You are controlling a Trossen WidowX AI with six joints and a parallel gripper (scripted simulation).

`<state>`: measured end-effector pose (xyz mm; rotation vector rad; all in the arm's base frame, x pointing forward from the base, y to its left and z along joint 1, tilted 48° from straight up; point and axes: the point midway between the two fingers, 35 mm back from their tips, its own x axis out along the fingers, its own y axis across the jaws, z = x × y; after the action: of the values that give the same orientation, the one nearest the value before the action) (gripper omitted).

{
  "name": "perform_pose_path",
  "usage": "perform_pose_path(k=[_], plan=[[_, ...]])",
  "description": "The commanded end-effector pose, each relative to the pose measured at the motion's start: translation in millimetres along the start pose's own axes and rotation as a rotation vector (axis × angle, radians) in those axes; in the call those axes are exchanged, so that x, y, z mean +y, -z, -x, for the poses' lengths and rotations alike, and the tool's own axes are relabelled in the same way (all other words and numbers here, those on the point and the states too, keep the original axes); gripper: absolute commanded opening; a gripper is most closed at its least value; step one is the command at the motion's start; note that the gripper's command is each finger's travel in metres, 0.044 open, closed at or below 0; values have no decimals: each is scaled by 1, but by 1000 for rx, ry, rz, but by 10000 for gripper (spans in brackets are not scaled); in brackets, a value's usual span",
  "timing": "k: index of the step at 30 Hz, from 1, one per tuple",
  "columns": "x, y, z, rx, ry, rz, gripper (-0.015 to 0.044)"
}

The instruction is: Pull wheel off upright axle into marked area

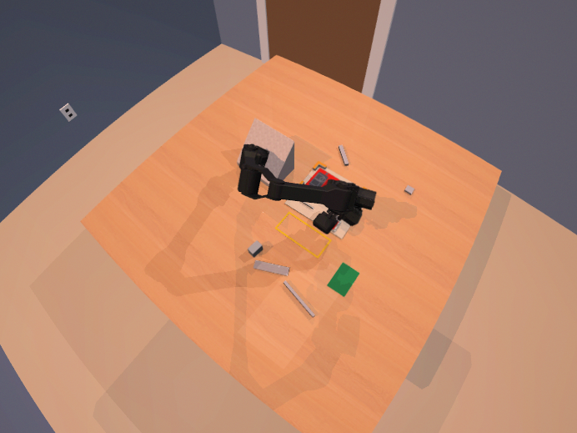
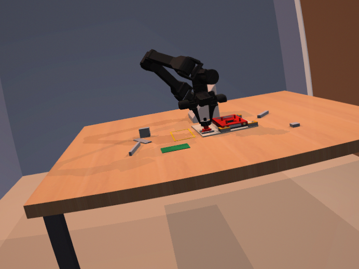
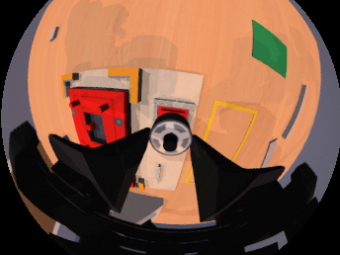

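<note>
The wheel [image 2: 205, 123] [image 3: 162, 130], with a grey face and dark edge, sits level over a red stand [image 2: 206, 129] [image 3: 173, 112]. The dark axle end shows in its centre in the wrist view. My gripper [image 2: 205, 122] [image 3: 170, 134] points down and is shut on the wheel, one finger on each side. In the top view the arm hides the wheel. The marked area is a yellow outline [image 1: 297, 242] [image 2: 184, 138] [image 3: 236, 106] on the table, beside the pale board [image 2: 196, 128] [image 3: 190, 88] that carries the stand.
A red block [image 2: 220, 122] [image 3: 81, 108] with pegs lies on the same board, between orange corners. A green patch [image 1: 343, 279] [image 2: 175, 147] [image 3: 269, 48], a grey block [image 1: 255, 248] [image 2: 144, 131] and grey bars [image 1: 272, 268] [image 1: 298, 299] lie beyond the outline. A pale wedge [image 1: 272, 137] stands behind.
</note>
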<state>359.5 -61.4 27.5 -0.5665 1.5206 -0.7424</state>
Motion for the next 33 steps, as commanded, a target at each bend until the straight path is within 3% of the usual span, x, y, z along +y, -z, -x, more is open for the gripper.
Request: perform_pose_path(k=[1,33], plan=[[2,0,10,-13,-3,11,0],[2,0,21,-16,-2,12,0]])
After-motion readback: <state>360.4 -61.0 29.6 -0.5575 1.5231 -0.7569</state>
